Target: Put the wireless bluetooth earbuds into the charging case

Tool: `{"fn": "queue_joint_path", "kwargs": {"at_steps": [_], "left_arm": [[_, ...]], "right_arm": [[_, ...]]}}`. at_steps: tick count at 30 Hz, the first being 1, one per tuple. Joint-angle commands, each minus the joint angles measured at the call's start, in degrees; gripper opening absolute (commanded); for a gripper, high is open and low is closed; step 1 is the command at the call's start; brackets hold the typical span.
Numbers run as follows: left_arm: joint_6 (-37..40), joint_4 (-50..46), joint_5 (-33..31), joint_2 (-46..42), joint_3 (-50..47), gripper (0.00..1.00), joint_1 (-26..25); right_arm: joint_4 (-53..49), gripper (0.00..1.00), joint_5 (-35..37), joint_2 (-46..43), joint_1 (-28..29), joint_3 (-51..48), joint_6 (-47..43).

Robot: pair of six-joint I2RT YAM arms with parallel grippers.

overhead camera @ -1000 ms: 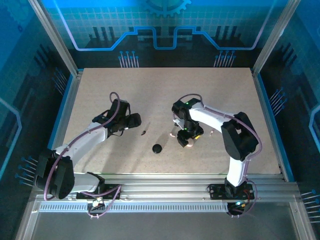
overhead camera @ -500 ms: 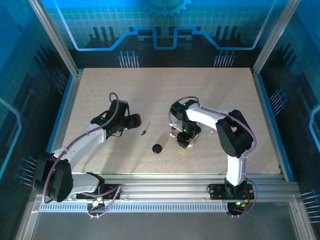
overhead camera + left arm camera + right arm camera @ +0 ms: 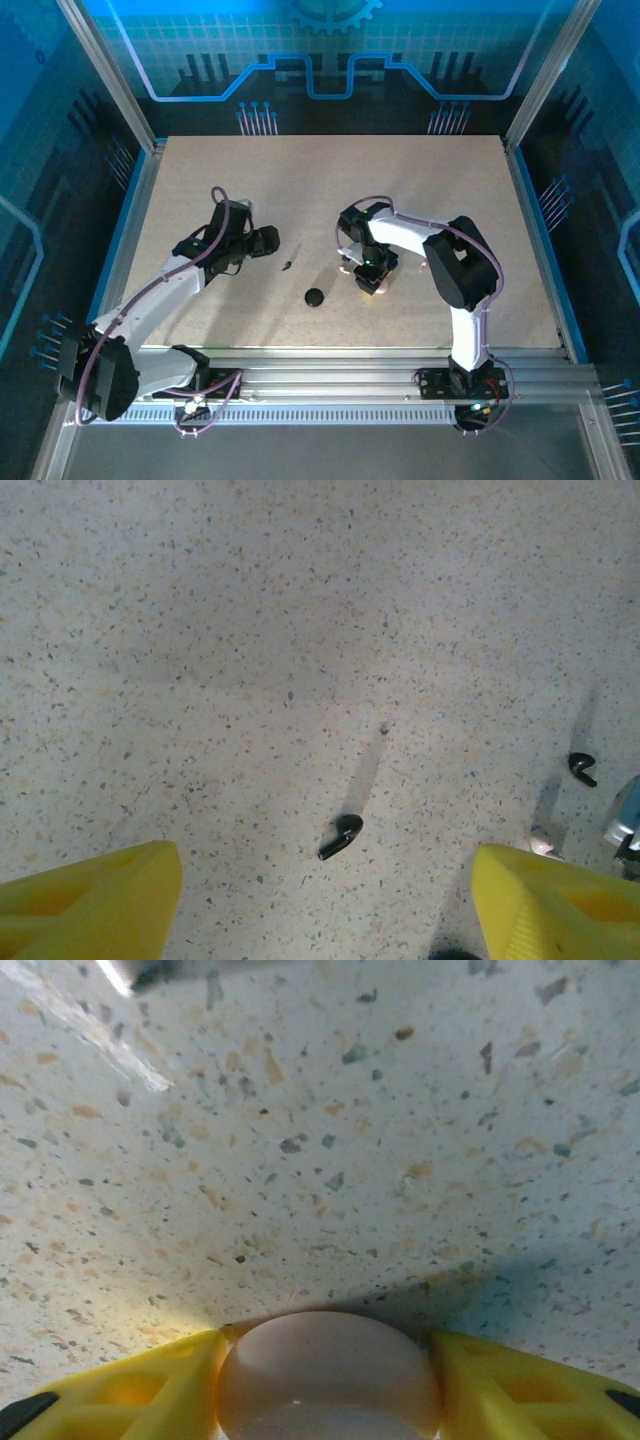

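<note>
Case body (image 3: 328, 1355), pink, apparently clamped in right end effector (image 3: 328, 1392); left end effector (image 3: 325, 868) released near dark earbud (image 3: 342, 836).

Speckled beige tabletop (image 3: 300, 180) lying inside metal frame (image 3: 105, 70); blue circuit-patterned panel (image 3: 330, 40) standing behind; grooved rail (image 3: 330, 385) running along near edge.

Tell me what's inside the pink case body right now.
Its inside is hidden: the pink case body shows a smooth rounded shell, clamped in the right gripper. Two dark earbuds lie loose on the table.
</note>
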Motion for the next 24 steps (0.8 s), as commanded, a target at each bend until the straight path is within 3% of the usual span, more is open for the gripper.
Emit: {"fn": "queue_joint_path", "kwargs": {"at_steps": [1,6,9,11,16,22,24], "left_arm": [[2.3,0.1,-0.6,-1.2,-0.2,0.77,-0.1],[4.2,4.1,1.1,-2.2,-1.9,0.77,-0.2],[8.1,15.5,9.0,-4.6,-6.8,0.76,-0.3],[11.9,26.0,15.0,-6.3,-11.7,0.75,-0.6],[17.7,47.9,22.2,-8.1,-21.0,0.70,-1.0],[24.0,59.5,29.2,-3.6,-24.0,0.66,-3.2],[26.7,60.7,31.5,-1.2,-23.6,0.62,-4.4]], "right_arm": [[-1.5,0.48,1.9,-0.6,-1.0,-1.0,0.4],[-1.3,0.42,5.3,-5.5,-2.4,-2.4,4.8],[-0.5,0.42,4.5,-10.6,-3.4,-3.4,9.7],[0.9,0.41,1.7,-14.4,-4.3,-3.1,16.6],[14.8,0.41,-12.9,-24.6,-4.5,-8.1,38.3],[34.3,0.41,-22.3,-31.1,-3.9,-16.9,59.3],[36.1,0.41,-20.6,-32.7,-3.1,-17.5,63.3]]}}
